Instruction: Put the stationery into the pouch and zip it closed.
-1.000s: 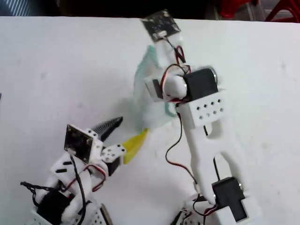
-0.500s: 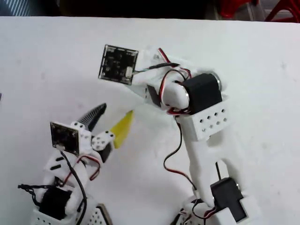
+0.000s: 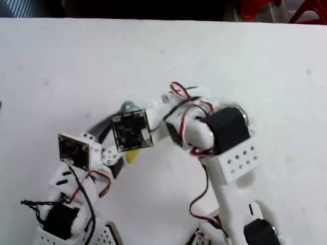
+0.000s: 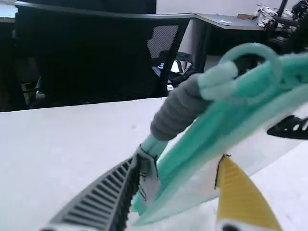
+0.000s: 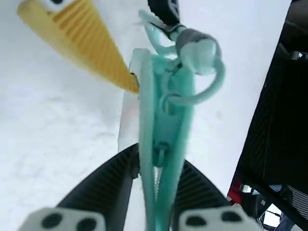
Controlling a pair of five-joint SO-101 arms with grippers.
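Observation:
My right gripper (image 5: 156, 161) is shut on the thin teal pouch (image 5: 161, 110), holding it on edge above the white table (image 3: 245, 56). The pouch's zip pull (image 5: 199, 53), a teal ring on a grey sleeve, sticks out at the end away from the right gripper. That end of the pouch (image 4: 231, 110) lies between the black and yellow fingers of my left gripper (image 4: 180, 161), which is open. The yellow fingertip (image 5: 130, 79) touches the pouch's side. From above, a bit of the pouch (image 3: 127, 107) peeks out over the right arm's wrist camera (image 3: 132, 130), beside the left gripper (image 3: 113, 143).
Both arms crowd the table's near middle and near left. Bare white tabletop (image 3: 61, 61) stretches across the far half and the right side. Beyond the far edge stand a black mesh chair (image 4: 86, 53) and a desk (image 4: 231, 21).
The right arm swung the pouch from the far middle of the table down toward the left arm. The pouch's end now sits between the left gripper's fingers, which shifted slightly left.

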